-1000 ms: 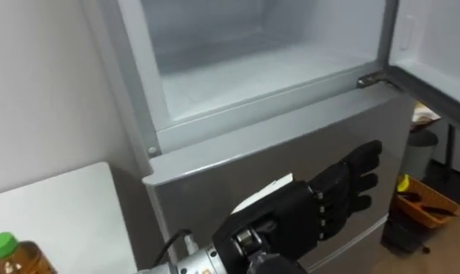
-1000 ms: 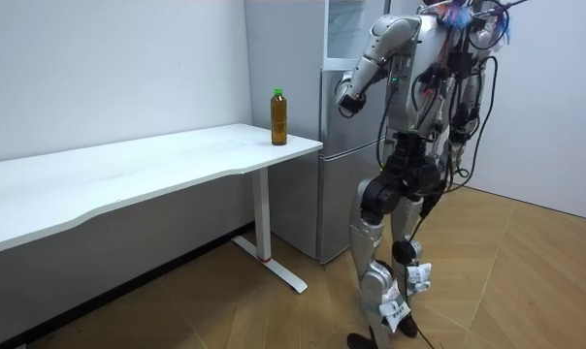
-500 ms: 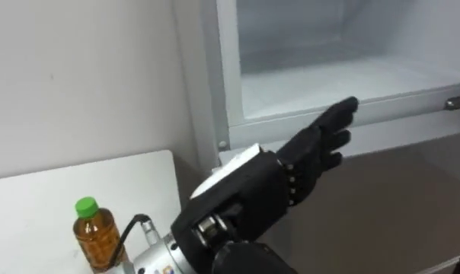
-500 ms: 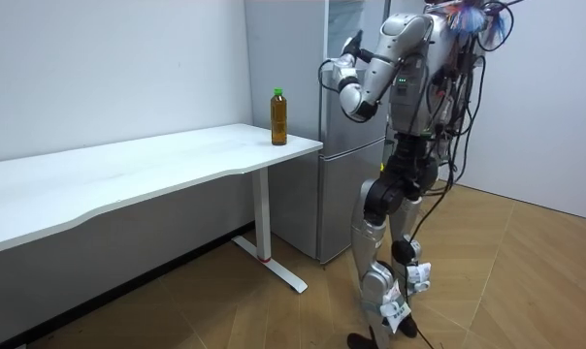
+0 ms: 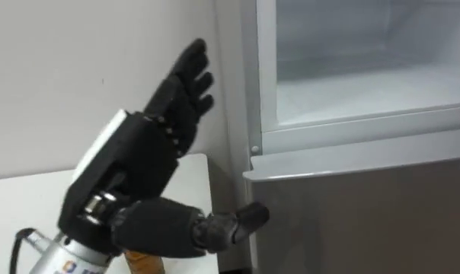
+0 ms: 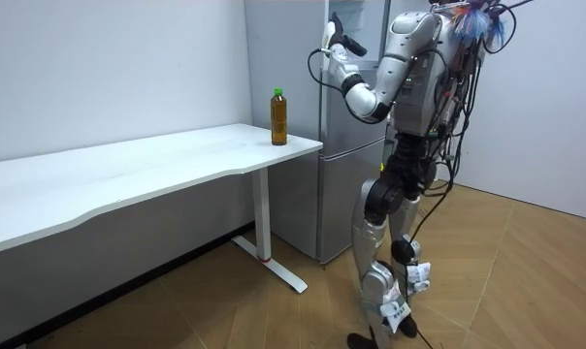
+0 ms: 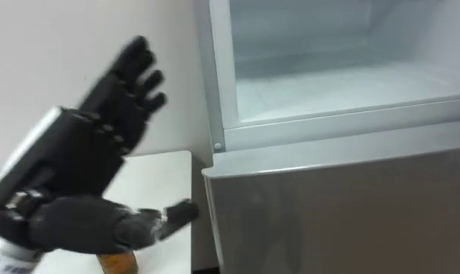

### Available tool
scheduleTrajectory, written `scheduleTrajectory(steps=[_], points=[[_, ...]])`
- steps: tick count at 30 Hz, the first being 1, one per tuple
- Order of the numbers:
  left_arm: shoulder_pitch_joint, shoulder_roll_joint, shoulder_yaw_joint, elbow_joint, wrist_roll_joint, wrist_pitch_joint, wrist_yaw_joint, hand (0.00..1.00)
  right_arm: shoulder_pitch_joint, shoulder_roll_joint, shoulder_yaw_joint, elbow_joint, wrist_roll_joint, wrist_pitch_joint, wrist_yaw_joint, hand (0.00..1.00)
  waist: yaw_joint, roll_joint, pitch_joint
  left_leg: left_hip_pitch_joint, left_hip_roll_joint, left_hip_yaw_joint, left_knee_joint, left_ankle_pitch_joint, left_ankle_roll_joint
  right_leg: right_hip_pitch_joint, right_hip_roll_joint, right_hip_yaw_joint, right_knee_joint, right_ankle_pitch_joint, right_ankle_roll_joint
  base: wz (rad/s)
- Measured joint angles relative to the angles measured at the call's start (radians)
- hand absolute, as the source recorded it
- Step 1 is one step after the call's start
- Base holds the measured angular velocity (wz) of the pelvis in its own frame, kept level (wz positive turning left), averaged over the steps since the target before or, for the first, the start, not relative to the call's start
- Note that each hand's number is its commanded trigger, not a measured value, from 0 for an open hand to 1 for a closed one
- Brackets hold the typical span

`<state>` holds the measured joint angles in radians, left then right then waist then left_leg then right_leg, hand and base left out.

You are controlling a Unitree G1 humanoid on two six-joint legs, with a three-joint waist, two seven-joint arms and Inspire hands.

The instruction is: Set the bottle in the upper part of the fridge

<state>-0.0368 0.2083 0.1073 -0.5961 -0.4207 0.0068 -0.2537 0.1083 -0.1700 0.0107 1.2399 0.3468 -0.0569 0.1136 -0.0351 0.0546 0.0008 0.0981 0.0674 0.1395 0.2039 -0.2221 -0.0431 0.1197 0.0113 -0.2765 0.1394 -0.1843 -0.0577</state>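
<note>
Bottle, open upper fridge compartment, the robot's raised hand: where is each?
bottle (image 6: 278, 121), room view, on its brown body.
upper fridge compartment (image 5: 367, 84), left eye view, on its white floor.
left hand (image 5: 135, 164), left eye view, on the back of the hand.

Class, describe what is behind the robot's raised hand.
Behind the left hand: the wall, the white table and an amber sliver of the bottle. The bottle's cap and neck are covered.

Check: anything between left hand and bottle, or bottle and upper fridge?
Nothing visible. The left hand hangs open in the air above the bottle on the table; the upper fridge beside it stands open, nothing on its shelf.
</note>
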Motion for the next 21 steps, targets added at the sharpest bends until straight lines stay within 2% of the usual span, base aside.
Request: scheduleTrajectory(steps=[3,5,7,9,10,12,17,19,21], points=[[0.034,-0.001,0.085,-0.02,0.001,-0.016,0.038,0.0,0.018,0.005,-0.036,0.001,0.0,-0.004,-0.006,0.0,0.018,-0.001,-0.0022,-0.007,-0.007,-0.017,0.003,0.0,0.0,-0.004,-0.007,-0.013,0.004,-0.009,0.004,0.19],[0.04,0.0,0.129,-0.027,0.002,-0.027,0.051,0.0,0.021,0.006,-0.035,0.0,0.0,-0.011,-0.008,0.0,0.027,0.002,-0.0059,-0.008,-0.012,-0.034,0.002,0.0,0.0,-0.001,-0.012,-0.026,0.012,-0.014,0.008,0.22],[0.041,-0.001,0.159,-0.027,0.002,-0.049,0.062,0.0,0.027,0.008,-0.035,0.0,0.001,-0.022,-0.006,0.0,0.043,0.0,-0.0059,0.0,-0.012,-0.041,-0.001,0.0,0.0,0.012,-0.012,-0.029,0.012,-0.015,0.009,0.1],[0.052,-0.004,0.193,-0.027,0.025,-0.087,0.092,0.0,0.032,0.011,-0.035,0.001,-0.003,-0.039,0.001,0.0,0.055,-0.008,-0.0012,0.012,-0.013,-0.05,-0.002,0.0,0.0,0.023,-0.012,-0.033,0.014,-0.016,0.011,0.09],[0.055,-0.007,0.201,-0.026,0.039,-0.095,0.098,0.0,0.033,0.012,-0.035,0.001,-0.003,-0.041,0.002,0.0,0.058,-0.01,0.0002,0.015,-0.013,-0.05,-0.002,0.0,0.0,0.024,-0.012,-0.033,0.014,-0.016,0.011,0.04],[0.08,-0.017,0.23,-0.026,0.072,-0.123,0.135,0.0,0.034,0.012,-0.036,0.0,-0.007,-0.046,0.016,0.0,0.071,-0.01,0.0002,0.017,-0.014,-0.05,-0.002,0.0,0.0,0.025,-0.013,-0.033,0.013,-0.02,0.012,0.0],[0.152,-0.038,0.252,-0.023,0.086,-0.13,0.182,0.0,0.048,0.013,-0.059,0.0,-0.023,-0.052,0.021,0.0,0.071,0.001,-0.0046,0.017,-0.022,-0.06,0.0,0.001,0.001,0.028,-0.019,-0.036,0.014,-0.027,0.014,0.05],[0.171,-0.038,0.257,-0.001,0.086,-0.139,0.194,0.0,0.056,0.015,-0.082,0.002,-0.023,-0.053,0.02,0.0,0.071,0.001,0.0003,0.029,-0.026,-0.06,-0.002,0.002,0.002,0.04,-0.021,-0.035,0.013,-0.029,0.016,0.03],[0.207,-0.038,0.287,0.036,0.088,-0.14,0.208,0.0,0.068,0.019,-0.117,-0.001,-0.023,-0.054,0.019,0.0,0.068,0.009,-0.0006,0.037,-0.029,-0.06,-0.004,0.002,0.002,0.044,-0.026,-0.034,0.014,-0.033,0.021,0.0]])
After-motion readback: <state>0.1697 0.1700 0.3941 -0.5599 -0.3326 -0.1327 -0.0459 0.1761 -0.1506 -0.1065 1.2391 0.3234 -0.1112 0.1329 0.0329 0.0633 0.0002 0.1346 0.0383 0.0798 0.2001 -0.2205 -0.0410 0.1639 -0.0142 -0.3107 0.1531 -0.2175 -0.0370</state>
